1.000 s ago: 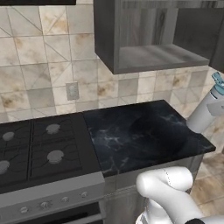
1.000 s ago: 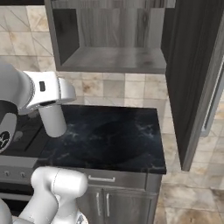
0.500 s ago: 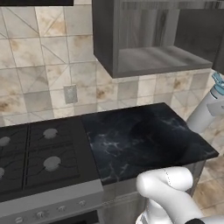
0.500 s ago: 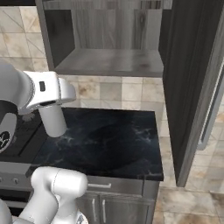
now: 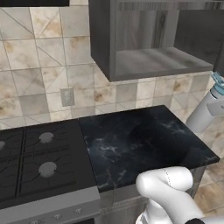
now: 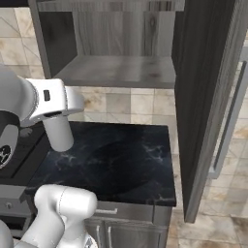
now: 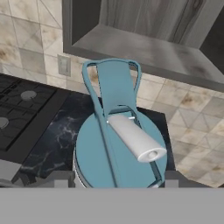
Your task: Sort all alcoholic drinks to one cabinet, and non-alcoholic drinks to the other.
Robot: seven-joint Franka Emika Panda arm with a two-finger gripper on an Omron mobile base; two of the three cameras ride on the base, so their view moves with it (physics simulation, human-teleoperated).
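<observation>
Black marble surface [image 5: 144, 140] below the open cabinet [image 6: 116, 72]; my fingers grip the teal-lidded bottle [image 7: 120, 151]. I'm carrying it; next I must lift it onto the shelf.

glossy black marble counter [image 5: 144, 140]; matt grey wood-grain cabinet [image 6: 116, 68].

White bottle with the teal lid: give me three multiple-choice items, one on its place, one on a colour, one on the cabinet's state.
1. The white bottle is: A on the stove; B in the claw; C on the floor.
2. Its flip lid is: A red; B black; C teal.
3. The cabinet door stands: A open; B shut; C taken off.
B, it hangs in the air, gripped; C, teal in the hand view; A, the door is swung out and the shelf is exposed.
</observation>
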